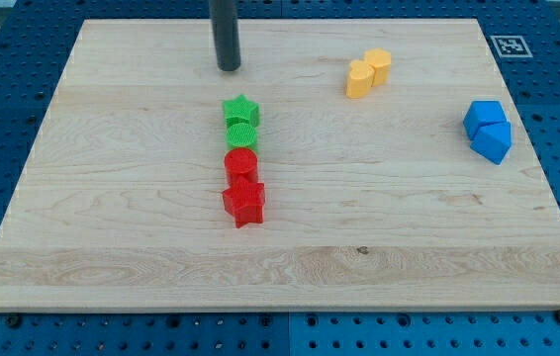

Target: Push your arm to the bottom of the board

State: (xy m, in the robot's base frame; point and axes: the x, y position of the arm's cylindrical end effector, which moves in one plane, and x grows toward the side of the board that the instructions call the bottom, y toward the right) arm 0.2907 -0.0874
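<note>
My tip (229,67) rests on the wooden board (112,227) near the view's top, left of centre. Just below it a column of blocks runs down the board: a green star (241,110), a green round block (243,135), a red round block (241,164) and a red star (244,203), each touching its neighbour. The tip stands a short way above the green star and does not touch it.
Two yellow blocks (369,73) sit together at the view's upper right. Two blue blocks (488,131) sit together near the right edge. A printed marker tag (509,45) is at the board's top right corner. Blue pegboard surrounds the board.
</note>
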